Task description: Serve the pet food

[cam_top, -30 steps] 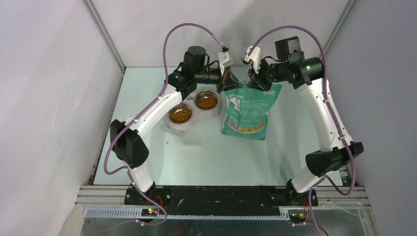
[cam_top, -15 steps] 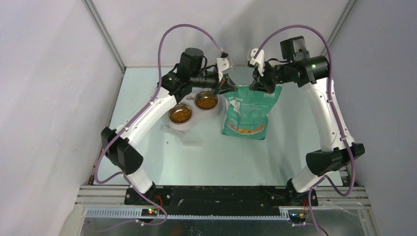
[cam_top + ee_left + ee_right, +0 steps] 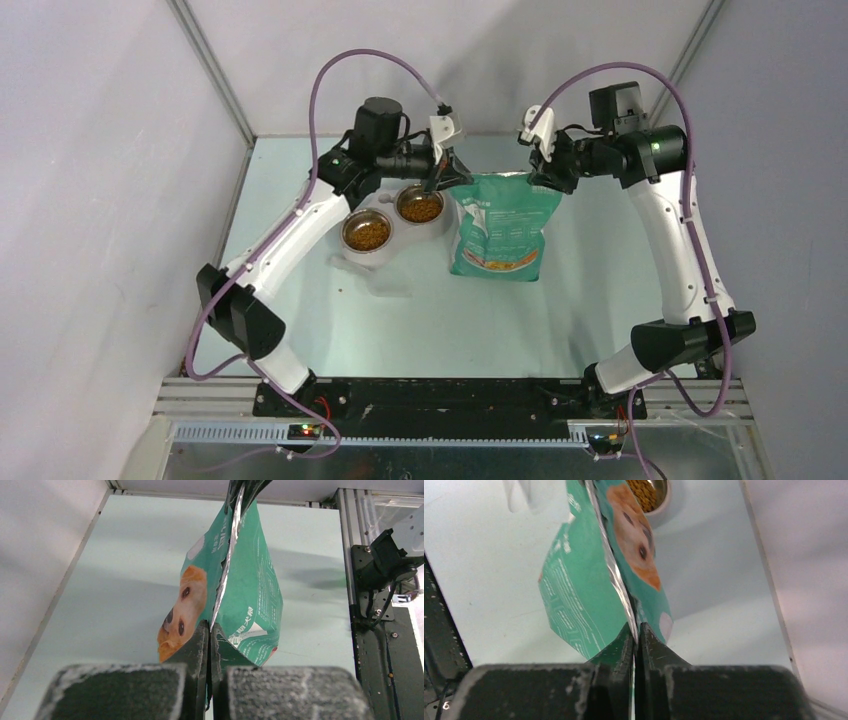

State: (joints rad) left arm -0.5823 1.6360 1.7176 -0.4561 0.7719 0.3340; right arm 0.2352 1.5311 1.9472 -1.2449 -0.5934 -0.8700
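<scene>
1. Pale green table (image 3: 430,320): teal bag (image 3: 503,225) held upright near its far edge.
2. Left gripper (image 3: 446,178) and right gripper (image 3: 547,180) each clamp 1 top corner, probably to stretch the mouth flat.
3. Pet food (image 3: 421,208) fills 2 bowls (image 3: 343,232), between the bag and the left edge.

Lab rig: panelled booth (image 3: 95,200), aluminium rails (image 3: 200,395).

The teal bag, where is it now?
In the top view the bag is far on the table, just right of the steel bowls, its top corners pinched by the left hand and right hand.
</scene>
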